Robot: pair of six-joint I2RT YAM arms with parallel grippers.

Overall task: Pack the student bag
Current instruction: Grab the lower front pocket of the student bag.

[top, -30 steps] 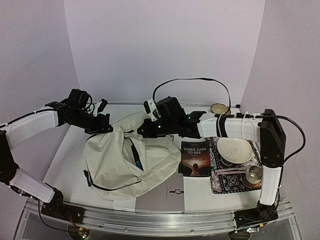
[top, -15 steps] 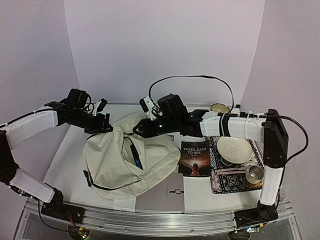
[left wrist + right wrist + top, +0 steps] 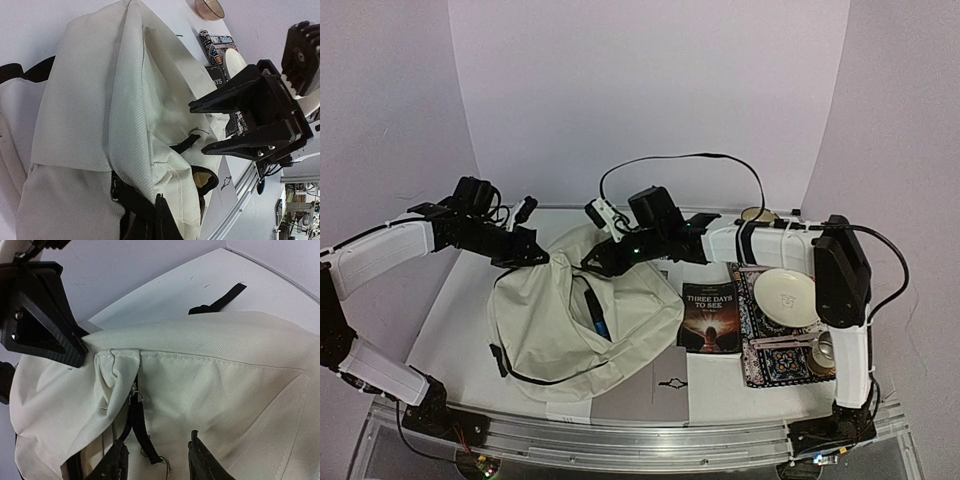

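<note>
Left claw [image 3: 532, 254] clamps the bag [image 3: 545, 325] rim, right claw [image 3: 157, 462] released; it should pinch the zipper pull [image 3: 142, 431] squarely, fabric taut.

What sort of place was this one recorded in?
Probably a lab recording booth: plain backdrop walls, an aluminium mounting rail, and staged props like the student bag and book.

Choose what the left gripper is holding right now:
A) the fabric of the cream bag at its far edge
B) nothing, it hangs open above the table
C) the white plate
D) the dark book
A: the left gripper is shut on a fold of the student bag at its far edge, and the right wrist view shows the cloth pinched in it.
</note>
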